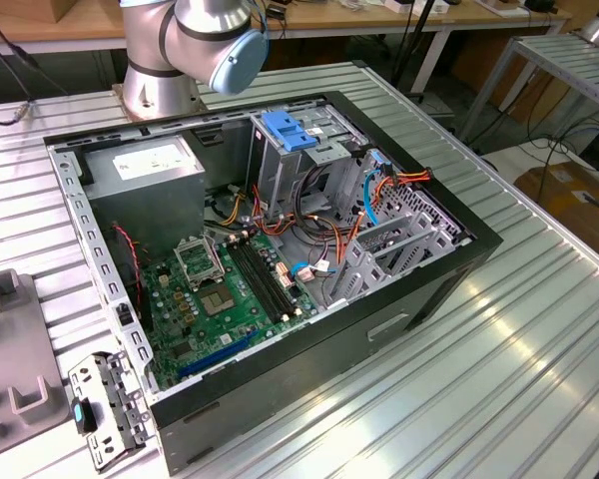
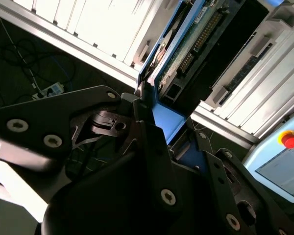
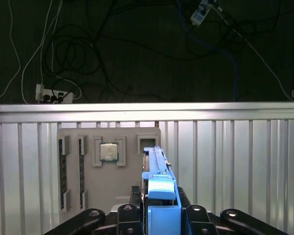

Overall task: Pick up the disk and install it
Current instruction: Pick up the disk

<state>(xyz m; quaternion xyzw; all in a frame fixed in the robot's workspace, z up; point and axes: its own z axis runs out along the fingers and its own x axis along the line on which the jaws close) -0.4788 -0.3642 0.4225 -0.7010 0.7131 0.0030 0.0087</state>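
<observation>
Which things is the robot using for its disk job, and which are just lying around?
For the job:
the disk
the gripper, shut on it
the open computer case, probably where it goes

Just lying about:
grey tray
processor chip on the tray
memory sticks on the tray
power strip on the floor

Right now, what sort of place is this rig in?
Probably a robotics lab bench set up for PC assembly. An open computer case sits on a ribbed aluminium table beside the arm's base. The gripper holds the disk, with a parts tray beyond it in the first wrist view.
</observation>
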